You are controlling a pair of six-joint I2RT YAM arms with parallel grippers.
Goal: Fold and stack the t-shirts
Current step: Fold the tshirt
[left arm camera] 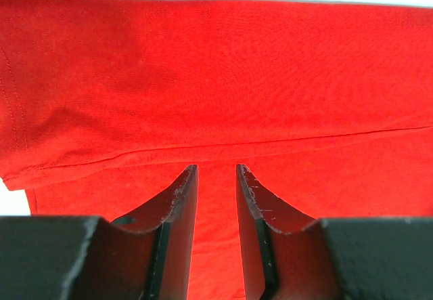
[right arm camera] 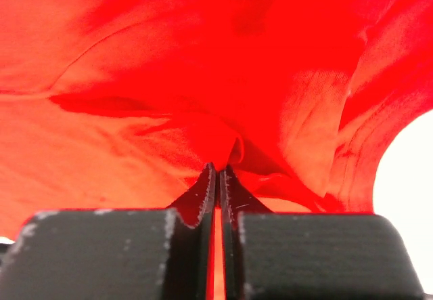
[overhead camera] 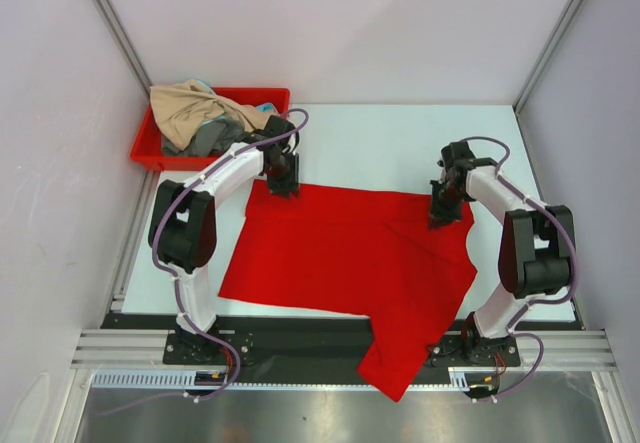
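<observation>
A bright red t-shirt [overhead camera: 350, 253] lies spread across the white table, one part hanging over the near edge between the arm bases. My left gripper [overhead camera: 283, 185] hovers over its far left corner. In the left wrist view that gripper [left arm camera: 216, 168] is open, with flat red cloth [left arm camera: 216, 76] showing between the fingers. My right gripper [overhead camera: 440, 218] is at the shirt's far right edge. In the right wrist view it [right arm camera: 218, 166] is shut on a pinched fold of the red cloth [right arm camera: 169, 76], which bunches up at the fingertips.
A red plastic tray [overhead camera: 272, 93] stands at the far left of the table. It holds a beige shirt [overhead camera: 185, 108], a grey one [overhead camera: 215, 138] and a bit of light blue cloth [overhead camera: 265, 108]. White walls enclose the table on three sides.
</observation>
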